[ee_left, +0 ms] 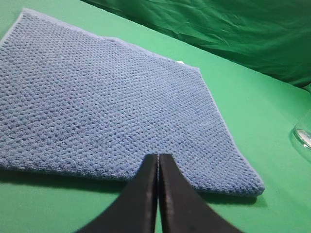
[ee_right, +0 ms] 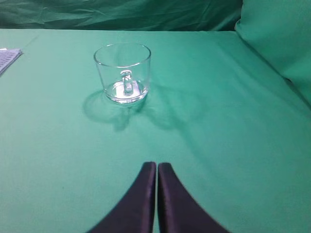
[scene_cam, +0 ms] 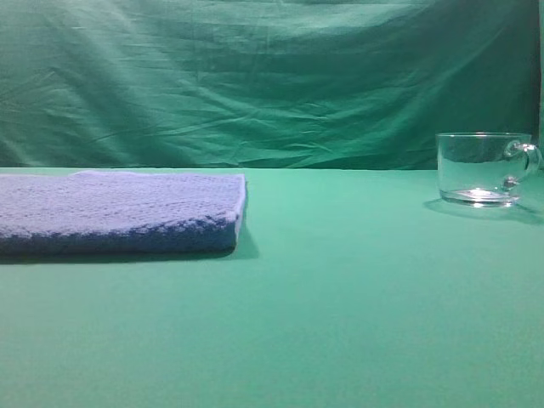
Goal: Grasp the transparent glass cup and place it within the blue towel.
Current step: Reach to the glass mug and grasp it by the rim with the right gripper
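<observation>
The folded towel [scene_cam: 119,212] is periwinkle blue with a knobbly, honeycomb-like weave and a paler blue edging. The glass mug [scene_cam: 484,168] is clear and colourless. The table cover [scene_cam: 357,323] is plain green, the creased backdrop cloth [scene_cam: 272,76] darker green. Both pairs of gripper fingers [ee_left: 158,194] are black.

Transparent glass cup [ee_right: 122,73]: upright on the green table cloth [ee_right: 218,121], handle facing the right gripper [ee_right: 156,167]. Right gripper: jaws pressed together, well short of the cup, touching nothing. Blue towel [ee_right: 8,57]: one corner, far left of the cup.
</observation>
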